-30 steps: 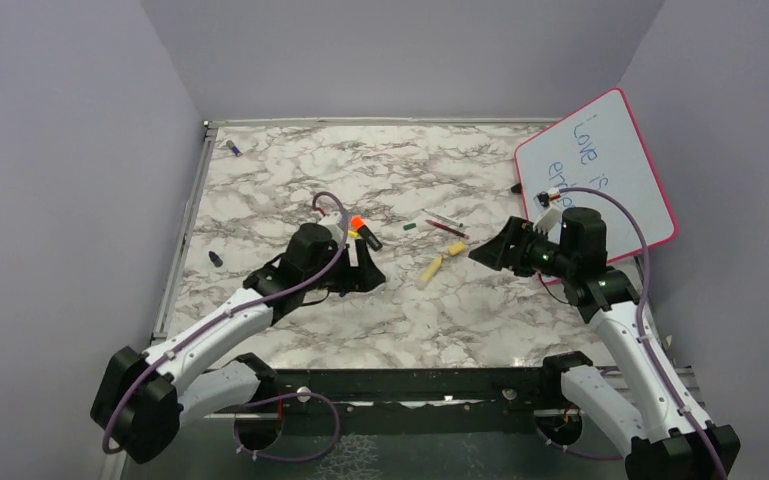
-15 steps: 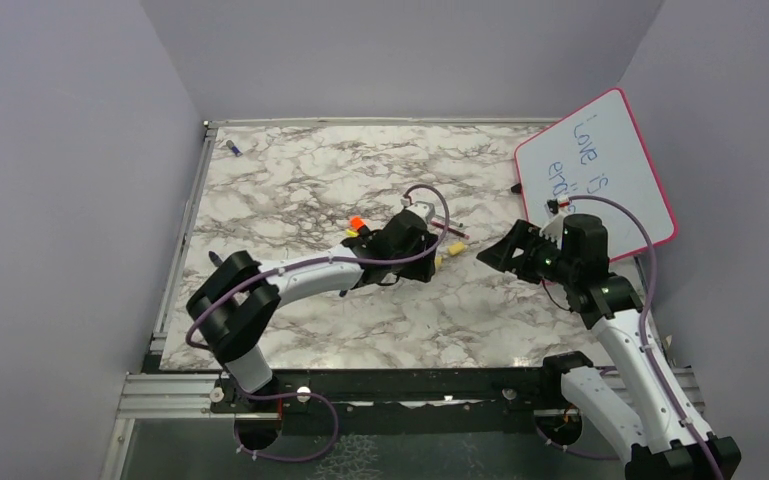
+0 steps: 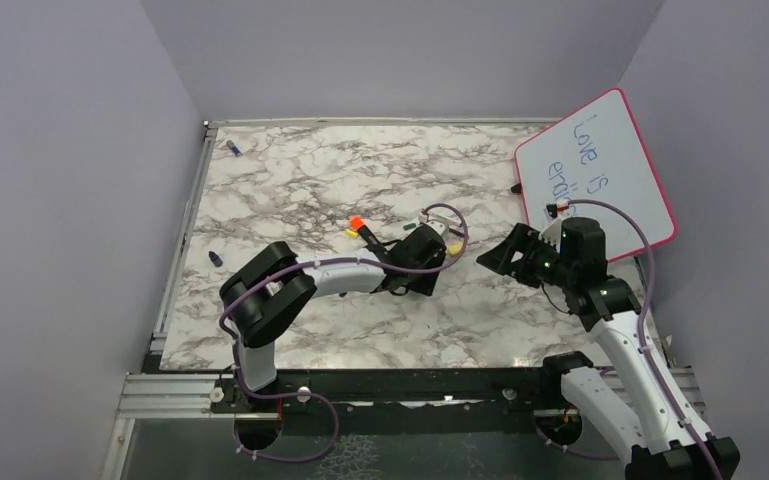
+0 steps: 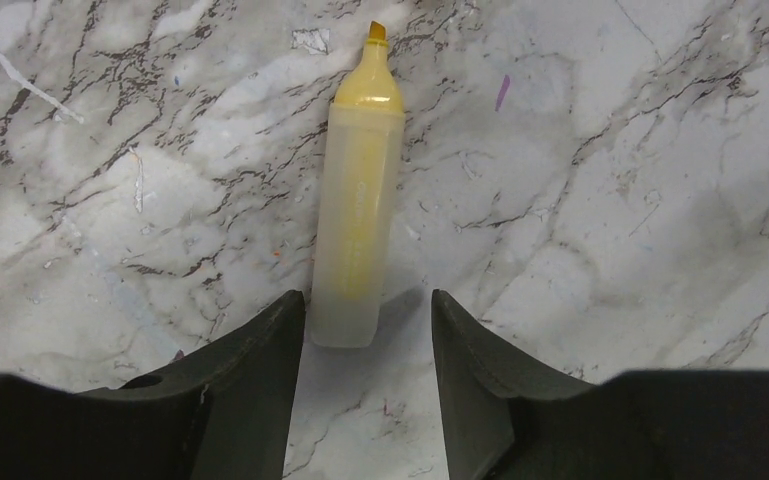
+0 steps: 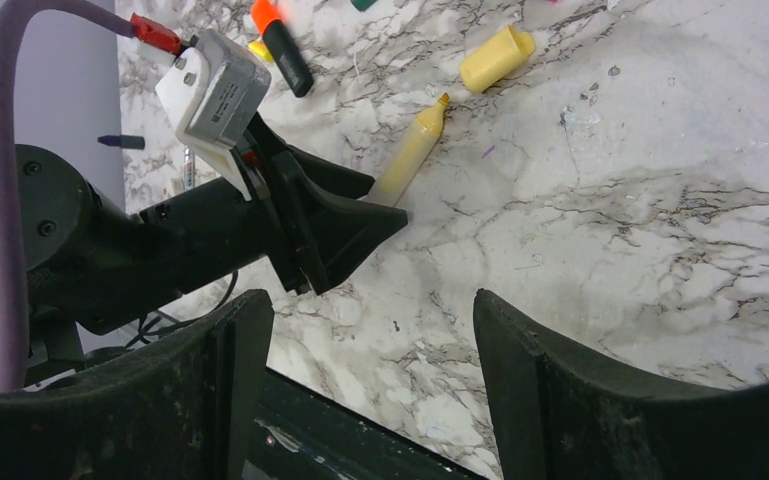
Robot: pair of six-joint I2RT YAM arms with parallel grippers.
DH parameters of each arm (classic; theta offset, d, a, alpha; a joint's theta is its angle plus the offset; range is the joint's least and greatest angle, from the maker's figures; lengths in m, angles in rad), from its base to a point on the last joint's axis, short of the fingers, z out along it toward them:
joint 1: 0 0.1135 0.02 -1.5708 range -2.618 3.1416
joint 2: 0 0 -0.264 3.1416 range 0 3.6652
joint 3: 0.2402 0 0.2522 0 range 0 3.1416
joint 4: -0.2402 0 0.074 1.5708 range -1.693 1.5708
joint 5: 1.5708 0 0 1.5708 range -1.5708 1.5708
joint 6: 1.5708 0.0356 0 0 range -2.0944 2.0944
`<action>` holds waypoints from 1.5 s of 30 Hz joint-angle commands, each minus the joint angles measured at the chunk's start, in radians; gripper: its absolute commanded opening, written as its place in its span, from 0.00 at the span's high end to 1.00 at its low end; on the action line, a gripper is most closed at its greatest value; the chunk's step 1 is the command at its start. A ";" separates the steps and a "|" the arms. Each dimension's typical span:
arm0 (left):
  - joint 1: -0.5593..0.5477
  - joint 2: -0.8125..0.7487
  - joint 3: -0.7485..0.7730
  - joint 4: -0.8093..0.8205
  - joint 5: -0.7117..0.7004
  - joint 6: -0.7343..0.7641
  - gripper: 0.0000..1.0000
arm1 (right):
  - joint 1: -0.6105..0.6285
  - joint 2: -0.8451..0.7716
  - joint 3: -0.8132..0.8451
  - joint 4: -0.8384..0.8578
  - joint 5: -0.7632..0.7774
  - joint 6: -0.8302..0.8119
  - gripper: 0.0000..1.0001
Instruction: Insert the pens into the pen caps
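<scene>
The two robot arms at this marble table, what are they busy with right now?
The left gripper is down at the uncapped yellow pen on the table. Its open jaws stand on either side of the pen's rear end and have not yet closed on it. The pen's tip points away from the gripper, and the yellow cap lies loose near that tip. The right gripper hangs open above the table, facing the left one, and holds nothing.
</scene>
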 commanded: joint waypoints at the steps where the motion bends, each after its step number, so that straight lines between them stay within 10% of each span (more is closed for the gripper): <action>1: -0.022 0.058 0.071 -0.079 -0.099 0.025 0.51 | -0.007 -0.015 -0.014 -0.022 0.016 -0.004 0.23; 18: -0.036 0.078 0.110 -0.159 -0.195 0.036 0.89 | -0.007 -0.012 -0.020 -0.032 0.041 -0.004 0.22; 45: -0.035 -0.353 -0.132 0.229 0.249 -0.051 0.99 | -0.007 0.164 -0.046 0.271 -0.270 0.094 0.20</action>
